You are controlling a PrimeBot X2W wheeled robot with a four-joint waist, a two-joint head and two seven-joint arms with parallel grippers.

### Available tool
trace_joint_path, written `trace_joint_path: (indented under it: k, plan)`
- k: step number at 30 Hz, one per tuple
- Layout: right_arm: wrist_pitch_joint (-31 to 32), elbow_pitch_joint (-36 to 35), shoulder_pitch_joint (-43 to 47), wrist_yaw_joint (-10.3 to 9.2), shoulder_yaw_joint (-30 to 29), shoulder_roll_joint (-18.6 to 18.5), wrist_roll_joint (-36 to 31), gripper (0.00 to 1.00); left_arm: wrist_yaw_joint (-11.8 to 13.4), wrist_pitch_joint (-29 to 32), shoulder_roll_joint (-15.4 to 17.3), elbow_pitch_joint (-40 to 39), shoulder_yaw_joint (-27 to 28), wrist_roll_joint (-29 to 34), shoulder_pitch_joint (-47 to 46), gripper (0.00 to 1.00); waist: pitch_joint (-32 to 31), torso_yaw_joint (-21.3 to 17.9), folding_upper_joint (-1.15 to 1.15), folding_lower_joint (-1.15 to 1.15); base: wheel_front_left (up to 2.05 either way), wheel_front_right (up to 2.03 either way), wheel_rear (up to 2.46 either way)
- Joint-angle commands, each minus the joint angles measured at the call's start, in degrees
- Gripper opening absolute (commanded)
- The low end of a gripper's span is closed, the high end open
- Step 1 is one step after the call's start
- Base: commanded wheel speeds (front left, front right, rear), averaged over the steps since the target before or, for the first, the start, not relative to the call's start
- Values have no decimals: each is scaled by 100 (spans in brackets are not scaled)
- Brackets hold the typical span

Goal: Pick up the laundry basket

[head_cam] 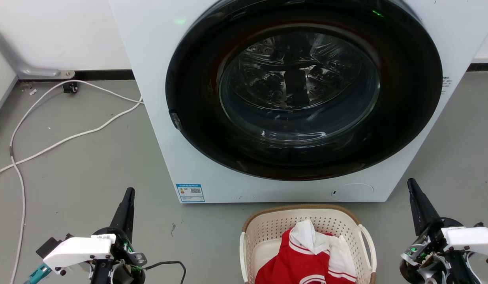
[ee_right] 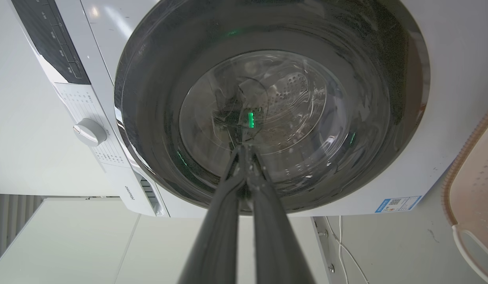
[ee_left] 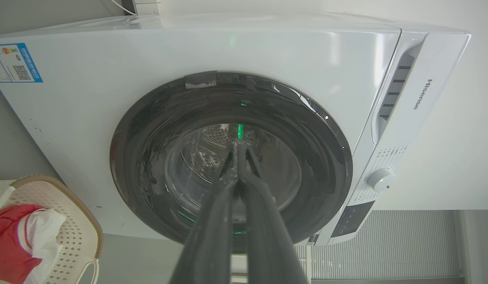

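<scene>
The laundry basket [head_cam: 267,227] sits on the floor [head_cam: 90,173] just in front of the washer [head_cam: 157,130], its near end cut off at the head view's bottom edge; a red and white garment [head_cam: 307,260] hides much of its inside; the left gripper [head_cam: 130,192] and right gripper [head_cam: 411,182] hang either side, fingers pressed together, holding and touching nothing; bare floor separates each from the basket; a white cable [head_cam: 70,138] trails far left.

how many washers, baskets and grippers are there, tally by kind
washer: 1
laundry basket: 1
grippers: 2, left gripper and right gripper
total: 4
</scene>
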Motion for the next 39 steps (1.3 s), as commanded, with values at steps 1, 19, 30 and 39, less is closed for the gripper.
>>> trace_joint_path:
  k: [1,19,30,39]
  plan:
    - [1,0,-71,-2,4,-22,20,0,-16,1,-2,-1,7,6,-50,0,0,0,0,0,0,0,0]
    - [1,0,-71,-2,4,-22,20,0,-16,1,-3,-1,7,6,-50,0,0,0,0,0,0,0,0]
    - [0,85,63,-1,1,10,-2,100,1,-2,-10,87,-12,0,59,100,0,0,0,0,0,0,0]
    - [-248,-70,182,-1,16,10,-586,100,2,-250,-12,-53,-37,405,140,100,6,5,0,0,0,0,0]
